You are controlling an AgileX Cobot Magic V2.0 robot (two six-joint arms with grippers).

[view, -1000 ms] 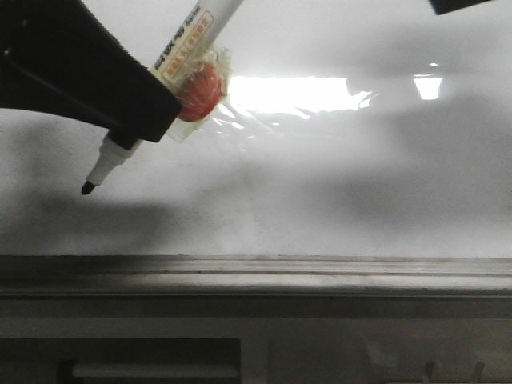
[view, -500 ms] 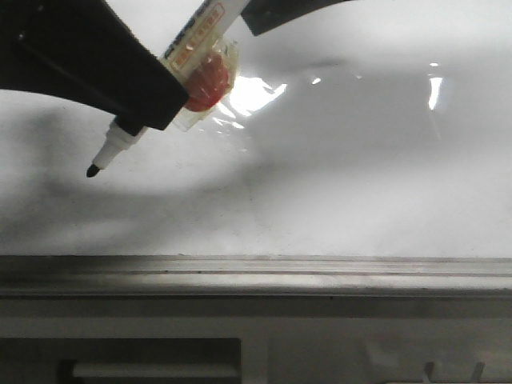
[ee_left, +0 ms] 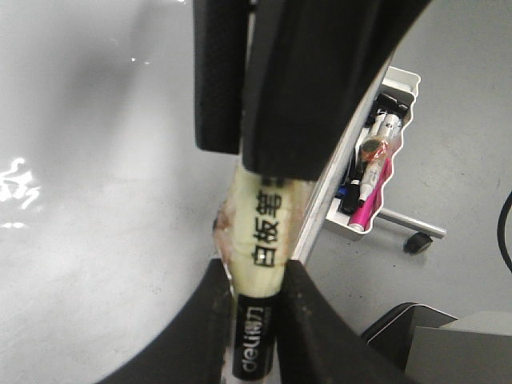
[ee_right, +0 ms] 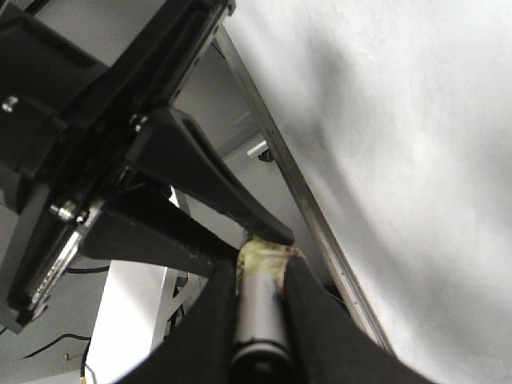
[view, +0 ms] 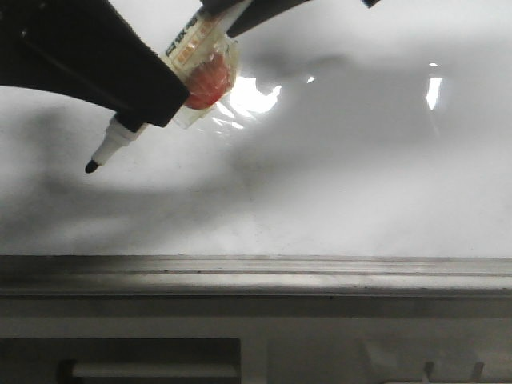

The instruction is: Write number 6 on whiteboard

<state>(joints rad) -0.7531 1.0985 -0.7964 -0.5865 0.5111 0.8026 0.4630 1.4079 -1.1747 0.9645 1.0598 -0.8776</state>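
Note:
The whiteboard is glossy white with a bright reflection and a grey rail along its lower edge. No number 6 shows on it. My left gripper is shut on a white marker wrapped in tape with a red blob; its black tip hangs just off the board at the left. The left wrist view shows the left gripper clamping the marker. My right gripper is shut on the marker's upper end, as the right wrist view shows.
A dark grey ledge runs below the rail. In the left wrist view a white tray with several pens hangs beside the board, over a grey floor with a caster wheel.
My right gripper came in from the upper right and closed on the marker's upper end. The marker tip rose slightly and the reflection on the board is now partly shadowed.

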